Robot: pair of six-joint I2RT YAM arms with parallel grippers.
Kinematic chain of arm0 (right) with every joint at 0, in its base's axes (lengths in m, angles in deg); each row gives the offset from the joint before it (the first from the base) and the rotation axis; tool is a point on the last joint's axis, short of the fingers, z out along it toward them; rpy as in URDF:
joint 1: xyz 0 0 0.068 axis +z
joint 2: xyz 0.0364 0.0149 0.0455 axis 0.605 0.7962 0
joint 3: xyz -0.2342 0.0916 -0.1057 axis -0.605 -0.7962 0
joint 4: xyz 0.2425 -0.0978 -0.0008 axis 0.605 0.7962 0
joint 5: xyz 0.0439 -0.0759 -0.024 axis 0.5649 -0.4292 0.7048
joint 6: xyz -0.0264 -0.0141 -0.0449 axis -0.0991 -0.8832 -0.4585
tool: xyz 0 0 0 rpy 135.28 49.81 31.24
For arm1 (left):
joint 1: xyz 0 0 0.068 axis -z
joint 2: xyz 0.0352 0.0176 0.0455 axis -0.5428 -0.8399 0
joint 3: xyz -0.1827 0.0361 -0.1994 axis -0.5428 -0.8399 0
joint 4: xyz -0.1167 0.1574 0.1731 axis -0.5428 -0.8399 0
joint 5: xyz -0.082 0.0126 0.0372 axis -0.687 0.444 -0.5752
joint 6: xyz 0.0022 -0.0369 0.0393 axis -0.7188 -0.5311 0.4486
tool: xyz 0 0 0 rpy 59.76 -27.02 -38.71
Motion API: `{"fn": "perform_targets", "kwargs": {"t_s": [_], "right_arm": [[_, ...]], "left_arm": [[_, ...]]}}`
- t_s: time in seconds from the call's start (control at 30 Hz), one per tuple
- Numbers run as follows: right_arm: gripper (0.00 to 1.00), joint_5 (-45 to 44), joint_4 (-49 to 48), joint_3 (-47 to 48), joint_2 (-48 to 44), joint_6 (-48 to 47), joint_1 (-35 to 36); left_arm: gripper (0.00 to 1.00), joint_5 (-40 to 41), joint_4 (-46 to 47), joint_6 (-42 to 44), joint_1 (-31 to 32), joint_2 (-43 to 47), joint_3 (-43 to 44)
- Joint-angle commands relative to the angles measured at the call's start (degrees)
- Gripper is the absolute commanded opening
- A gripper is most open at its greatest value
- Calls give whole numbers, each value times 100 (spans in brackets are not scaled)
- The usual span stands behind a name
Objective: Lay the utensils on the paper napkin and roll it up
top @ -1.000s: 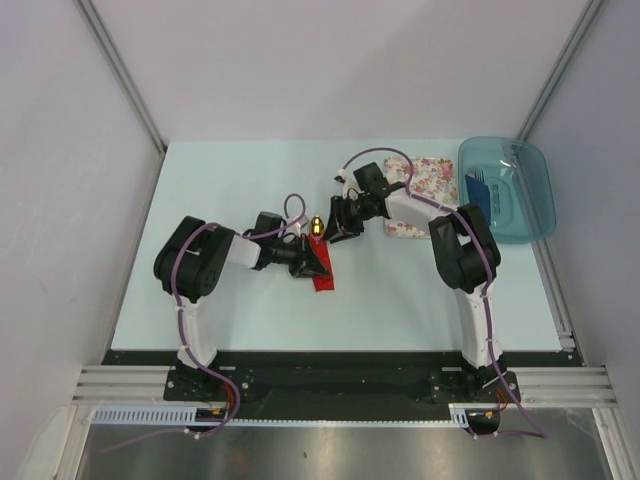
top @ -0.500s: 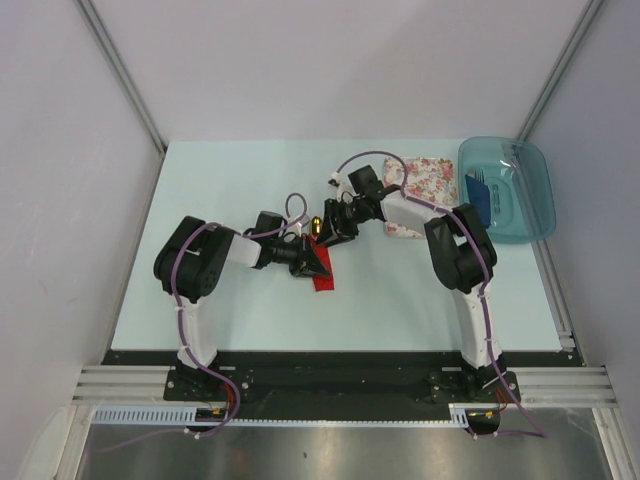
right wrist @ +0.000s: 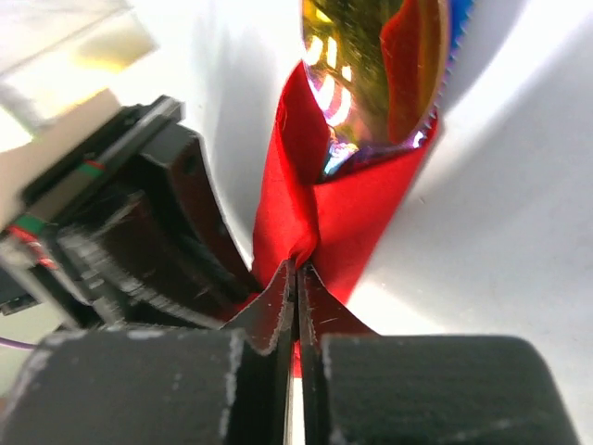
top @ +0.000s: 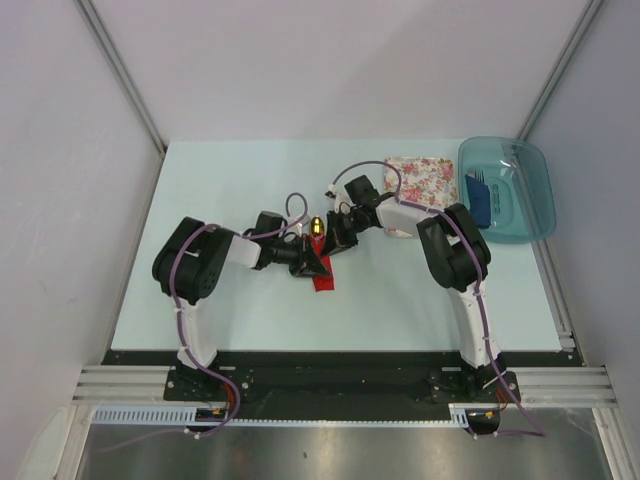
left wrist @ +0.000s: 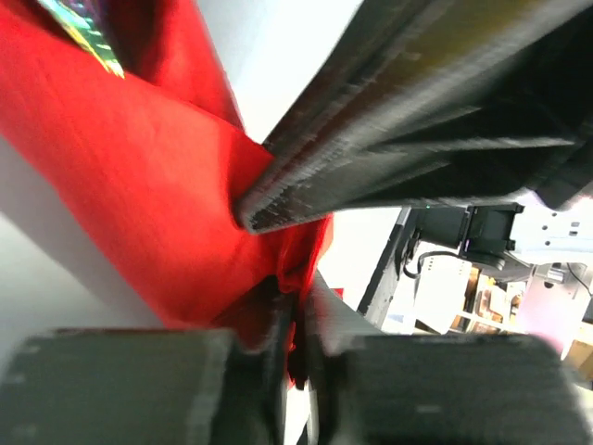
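The red paper napkin (top: 323, 277) lies mid-table, wrapped loosely around the utensils. Only the gold spoon head (top: 317, 226) pokes out at its far end. My left gripper (top: 316, 264) is shut on a fold of the napkin (left wrist: 139, 185), pinched between its fingertips (left wrist: 278, 320). My right gripper (top: 337, 238) comes in from the right and is shut on a pinch of the napkin (right wrist: 361, 213) just below the spoon head (right wrist: 371, 65). The rest of the utensils are hidden inside the red paper. Both grippers meet at the napkin, almost touching.
A white floral-print napkin (top: 421, 179) lies at the back right. Beside it stands a teal plastic bin (top: 528, 180) holding a blue item (top: 479, 198). The left gripper's black body (right wrist: 157, 232) fills the left of the right wrist view.
My right gripper has moved nearer, down onto the napkin by the spoon head, uncovering more of the floral napkin. The left gripper stays on the red paper.
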Motion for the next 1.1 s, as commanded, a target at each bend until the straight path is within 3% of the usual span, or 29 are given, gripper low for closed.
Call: {"fn": "perform_targets", "kwargs": {"t_s": [0.0, 0.27, 0.5, 0.7, 0.87, 1.07], "right_arm": [[0, -67, -84, -116, -79, -167, -2], [0, -225, -14, -212, 79, -369, -29], [0, -208, -66, -292, 97, -343, -20], [0, -147, -145, -406, 97, -282, -73], [0, -50, -216, -433, 123, -238, -152], [0, 20, -277, -433, 158, -194, -152]], "left_arm": [[20, 253, 67, 54, 118, 268, -451], [38, -91, 911, -429, -207, 1164, -795], [40, -276, 1625, -1045, -523, 1358, -1067], [36, -117, 1633, -1133, -655, 1262, -1217], [23, -30, 1800, -1352, -883, 928, -1304], [22, -249, 2591, -1853, -945, 840, -1384]]}}
